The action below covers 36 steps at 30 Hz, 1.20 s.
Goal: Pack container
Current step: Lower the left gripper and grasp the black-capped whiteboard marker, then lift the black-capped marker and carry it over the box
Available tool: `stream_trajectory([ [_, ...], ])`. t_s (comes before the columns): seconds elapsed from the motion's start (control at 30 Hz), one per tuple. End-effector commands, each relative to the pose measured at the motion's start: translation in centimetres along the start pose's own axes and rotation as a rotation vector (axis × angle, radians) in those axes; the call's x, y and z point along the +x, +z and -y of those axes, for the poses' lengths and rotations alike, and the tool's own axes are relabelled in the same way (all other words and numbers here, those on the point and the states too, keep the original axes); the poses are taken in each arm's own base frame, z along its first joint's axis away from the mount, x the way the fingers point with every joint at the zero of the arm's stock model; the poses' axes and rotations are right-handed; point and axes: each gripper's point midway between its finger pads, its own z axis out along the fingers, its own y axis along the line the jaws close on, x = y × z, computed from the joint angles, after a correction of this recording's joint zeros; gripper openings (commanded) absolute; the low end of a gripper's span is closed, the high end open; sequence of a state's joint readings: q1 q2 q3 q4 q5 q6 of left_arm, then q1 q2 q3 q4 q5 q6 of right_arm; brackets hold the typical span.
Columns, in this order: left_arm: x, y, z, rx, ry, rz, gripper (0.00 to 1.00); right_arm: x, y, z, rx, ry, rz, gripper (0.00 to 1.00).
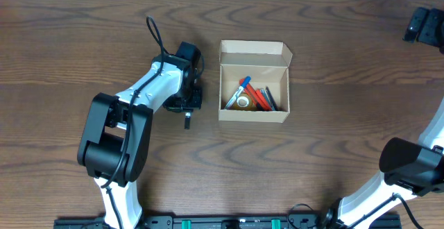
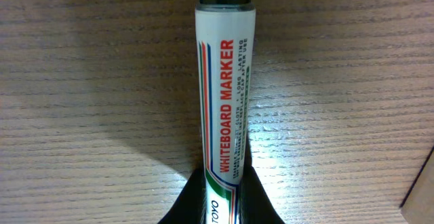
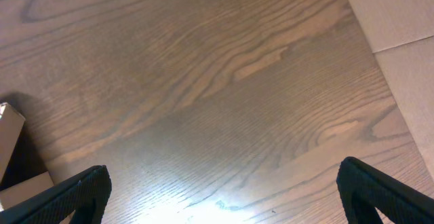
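The container point(image 1: 254, 116), a small tan cardboard box, stands mid-table with its flap lid point(image 1: 254, 51) raised at the back. Inside lie red and blue pens and a tape roll point(image 1: 243, 102). My left gripper point(image 1: 188, 108) is just left of the box, low over the table. In the left wrist view this gripper point(image 2: 224, 187) is shut on a white whiteboard marker point(image 2: 226, 81) with a dark cap, which points away along the wood. My right gripper point(image 1: 424, 26) is at the far right back, and in its own view the gripper point(image 3: 227, 197) is open over bare wood.
The table is dark wood grain. A tan box corner point(image 3: 10, 139) shows at the left edge of the right wrist view. The right arm's base point(image 1: 409, 163) stands at the front right and the left arm's base point(image 1: 111, 146) at the front left.
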State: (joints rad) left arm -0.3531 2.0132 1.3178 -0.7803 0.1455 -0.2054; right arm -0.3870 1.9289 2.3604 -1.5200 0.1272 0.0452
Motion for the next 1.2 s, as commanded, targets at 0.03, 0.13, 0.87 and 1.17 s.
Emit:
stream_trajectory([
  [0.03,1.4,1.5,-0.3,-0.003,-0.002,-0.058,0.06,0.0,-0.1,0.2,0.004,0.016,0.004,0.99],
  [0.13,0.8,0.8,-0.1,0.0,0.004,-0.047,0.06,0.0,-0.1,0.2,0.004,0.016,0.004,0.99],
  [0.87,-7.2,-20.2,7.7,0.176,0.403,0.277,0.06,0.0,-0.1,0.2,0.004,0.016,0.004,0.99],
  [1.17,-5.5,-21.2,15.1,0.22,0.677,0.353,0.06,0.0,-0.1,0.2,0.004,0.016,0.004,0.99],
])
